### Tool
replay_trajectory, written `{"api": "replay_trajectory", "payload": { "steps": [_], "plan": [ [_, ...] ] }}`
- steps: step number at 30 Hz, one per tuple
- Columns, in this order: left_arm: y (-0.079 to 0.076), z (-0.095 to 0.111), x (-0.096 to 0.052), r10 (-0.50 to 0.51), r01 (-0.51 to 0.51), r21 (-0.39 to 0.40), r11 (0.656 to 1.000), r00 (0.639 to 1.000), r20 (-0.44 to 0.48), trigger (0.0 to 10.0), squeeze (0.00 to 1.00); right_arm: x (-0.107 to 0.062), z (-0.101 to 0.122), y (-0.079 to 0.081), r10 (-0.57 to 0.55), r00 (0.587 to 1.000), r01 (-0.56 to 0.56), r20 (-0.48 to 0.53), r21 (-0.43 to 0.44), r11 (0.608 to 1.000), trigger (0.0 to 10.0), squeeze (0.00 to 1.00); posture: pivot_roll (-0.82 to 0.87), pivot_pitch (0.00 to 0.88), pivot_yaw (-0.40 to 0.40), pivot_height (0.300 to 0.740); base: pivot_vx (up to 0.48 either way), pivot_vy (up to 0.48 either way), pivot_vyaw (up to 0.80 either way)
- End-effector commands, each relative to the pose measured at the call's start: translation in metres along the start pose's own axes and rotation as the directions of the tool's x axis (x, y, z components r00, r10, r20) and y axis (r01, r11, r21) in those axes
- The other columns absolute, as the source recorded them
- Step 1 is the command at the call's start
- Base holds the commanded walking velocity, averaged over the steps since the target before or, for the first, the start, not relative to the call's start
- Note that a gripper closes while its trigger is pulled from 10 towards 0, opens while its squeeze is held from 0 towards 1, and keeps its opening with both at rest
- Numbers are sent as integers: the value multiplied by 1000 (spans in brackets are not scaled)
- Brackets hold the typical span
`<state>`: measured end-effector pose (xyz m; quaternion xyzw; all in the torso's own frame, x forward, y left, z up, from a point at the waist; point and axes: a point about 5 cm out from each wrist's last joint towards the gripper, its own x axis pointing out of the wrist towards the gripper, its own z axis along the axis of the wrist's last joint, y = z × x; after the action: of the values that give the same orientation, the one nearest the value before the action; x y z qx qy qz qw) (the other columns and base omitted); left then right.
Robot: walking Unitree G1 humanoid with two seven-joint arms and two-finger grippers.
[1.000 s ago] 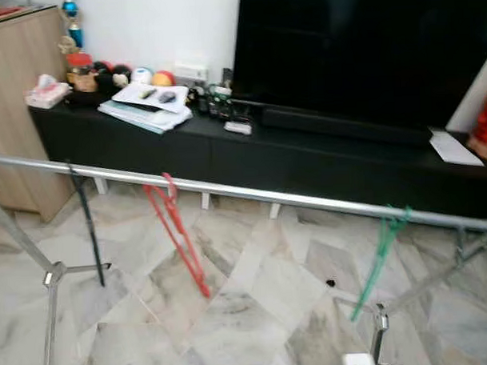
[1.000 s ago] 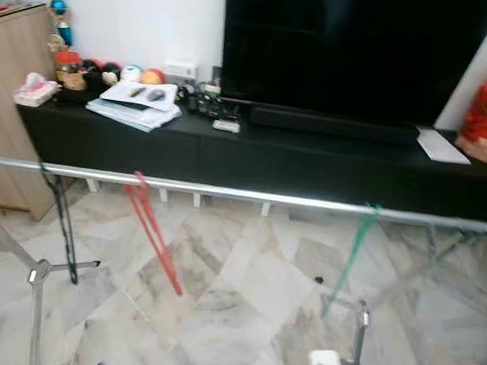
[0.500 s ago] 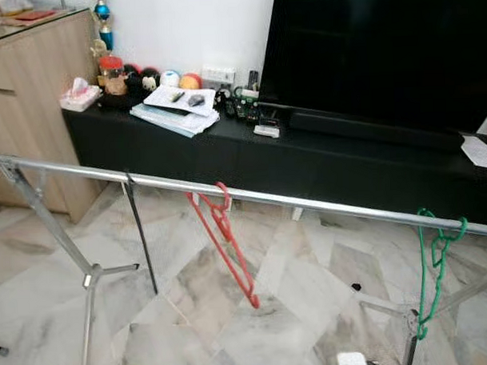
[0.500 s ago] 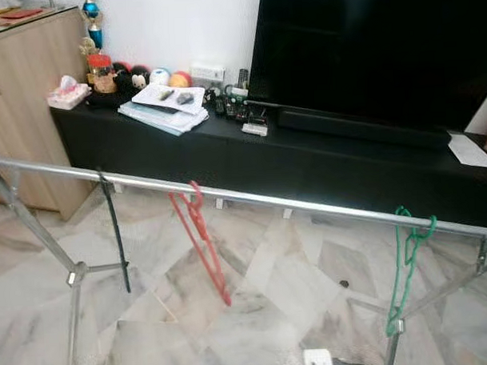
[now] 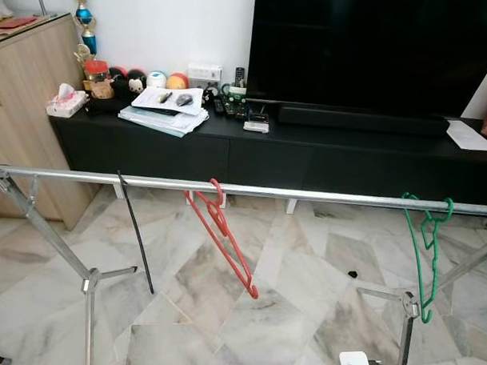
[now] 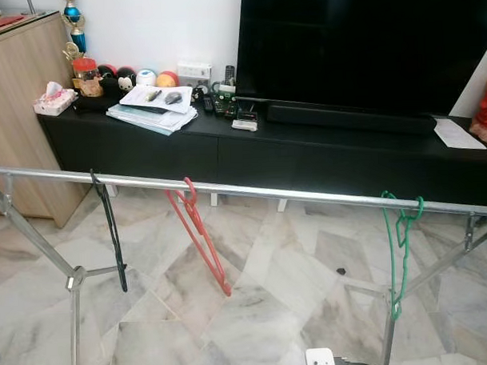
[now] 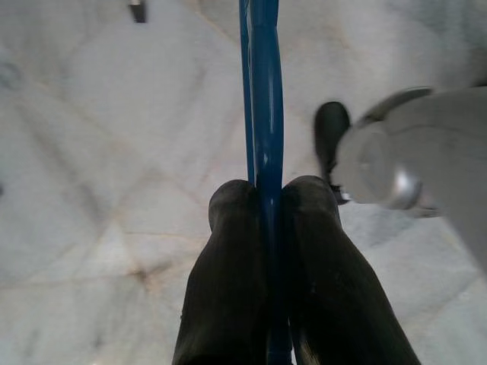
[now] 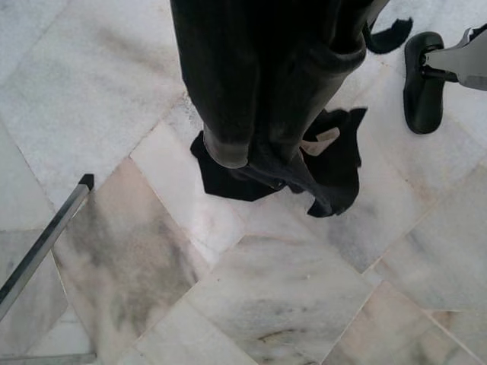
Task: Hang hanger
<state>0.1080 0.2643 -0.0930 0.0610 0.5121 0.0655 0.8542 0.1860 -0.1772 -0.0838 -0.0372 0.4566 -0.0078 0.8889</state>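
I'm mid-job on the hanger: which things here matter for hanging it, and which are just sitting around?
For the job:
- blue hanger, clamped in the left gripper
- metal rail
- black hanger, red hanger and green hanger, on the rail

Lying about:
- TV
- papers
- tissue box

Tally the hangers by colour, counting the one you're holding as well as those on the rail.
Black hanger: 1, on the rail
Red hanger: 1, on the rail
Green hanger: 1, on the rail
Blue hanger: 1, in the left gripper
Total: 4
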Motion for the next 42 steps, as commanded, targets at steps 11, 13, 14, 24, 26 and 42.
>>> {"api": "replay_trajectory", "payload": {
  "steps": [11,13,14,24,26,42],
  "plan": [
    [-19,-7,1,-32,32,-18,999,999,-16,10000,0,0,3,-6,-28,1000,27,13,9,1000,10000,0,145,16,-97,740,-264,0,0],
    [-30,-5,2,-42,42,-18,999,999,-14,10000,0,0,3,-6,-31,999,31,15,10,999,10000,0,145,17,-99,740,-281,0,0],
    [-30,-5,2,-42,42,-18,999,999,-14,10000,0,0,3,-6,-31,999,31,15,10,999,10000,0,145,17,-99,740,-281,0,0],
    [-67,15,7,-75,75,-14,997,997,12,10000,0,0,3,-8,-43,999,43,14,16,999,10000,0,144,20,-103,740,-286,0,0],
    [-65,19,8,-73,73,-15,997,997,18,10000,0,0,3,-8,-45,999,45,14,16,999,10000,0,144,21,-103,740,-285,0,0],
    [9,-24,-8,-17,15,-47,999,1000,-26,10000,0,0,3,-9,-55,998,55,15,26,998,10000,0,144,22,-105,740,-287,0,0]
  ]
}}
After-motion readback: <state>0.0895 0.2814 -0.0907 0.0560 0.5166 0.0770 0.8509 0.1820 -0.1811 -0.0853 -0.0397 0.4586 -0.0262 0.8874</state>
